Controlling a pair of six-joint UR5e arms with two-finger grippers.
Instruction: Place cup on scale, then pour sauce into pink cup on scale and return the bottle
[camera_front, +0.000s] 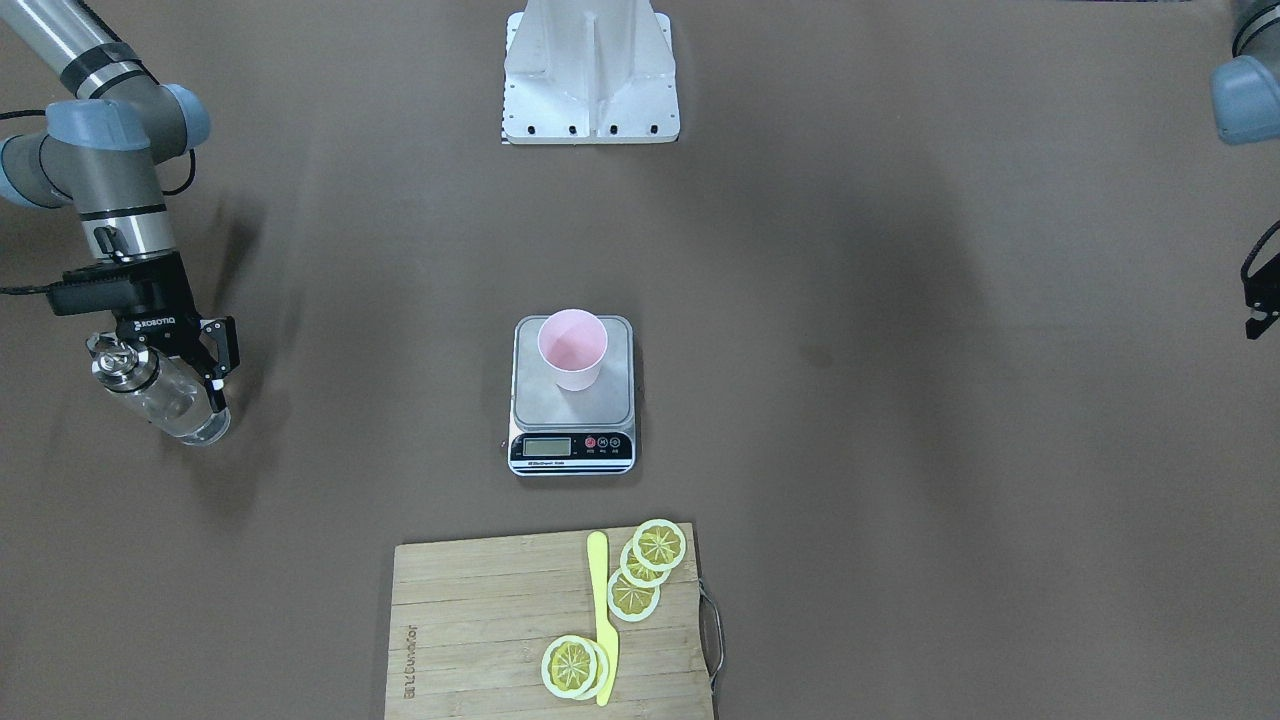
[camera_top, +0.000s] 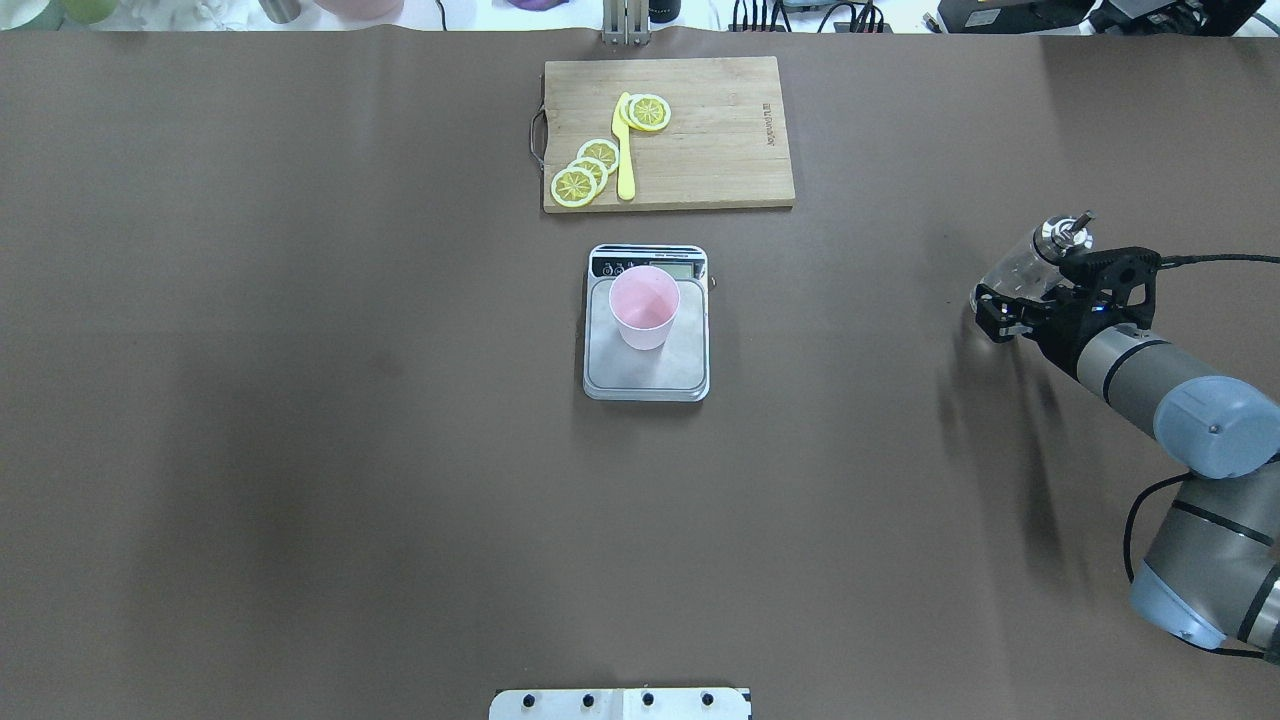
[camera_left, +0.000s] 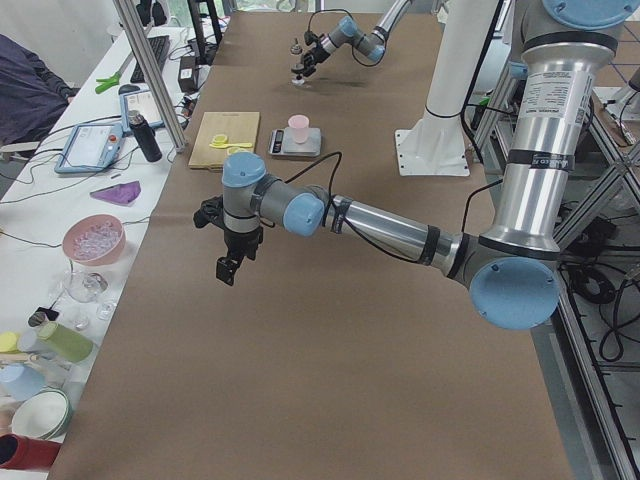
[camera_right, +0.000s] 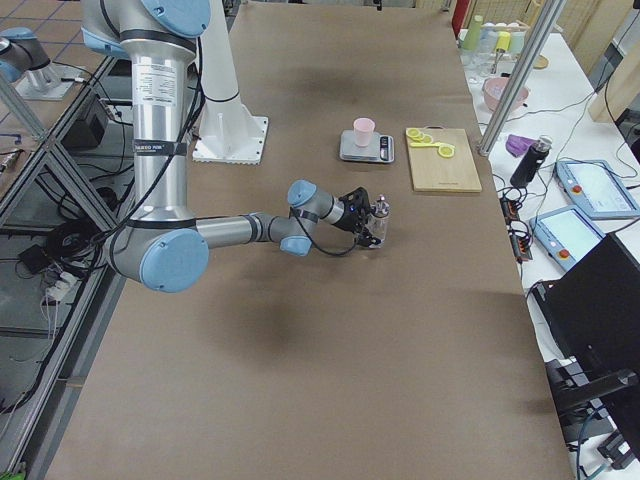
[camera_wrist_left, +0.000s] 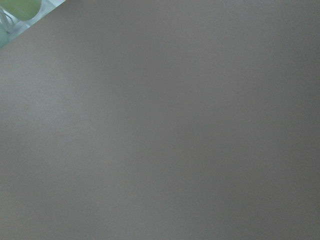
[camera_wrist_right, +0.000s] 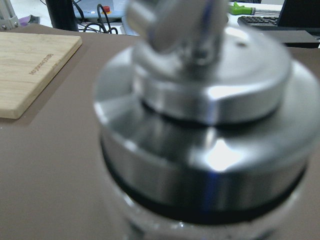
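Note:
The pale pink cup (camera_front: 571, 348) stands upright on the silver platform of the scale (camera_front: 540, 400) at the table's middle; they also show in the overhead view as cup (camera_top: 644, 304) and scale (camera_top: 646, 375). My right gripper (camera_front: 192, 402) is shut on the clear glass bottle (camera_front: 152, 385) low on its body, upright, far off at my right side (camera_top: 1030, 262). Its metal cap (camera_wrist_right: 200, 125) fills the right wrist view. The sauce is too clear to make out. My left gripper (camera_left: 230, 268) hangs over bare table far to my left; I cannot tell its jaws.
A wooden cutting board (camera_top: 720, 150) with lemon slices (camera_top: 585, 172) and a yellow knife (camera_top: 624, 150) lies beyond the scale. The robot's white base (camera_front: 590, 70) is at the near side. Brown table surrounds the scale.

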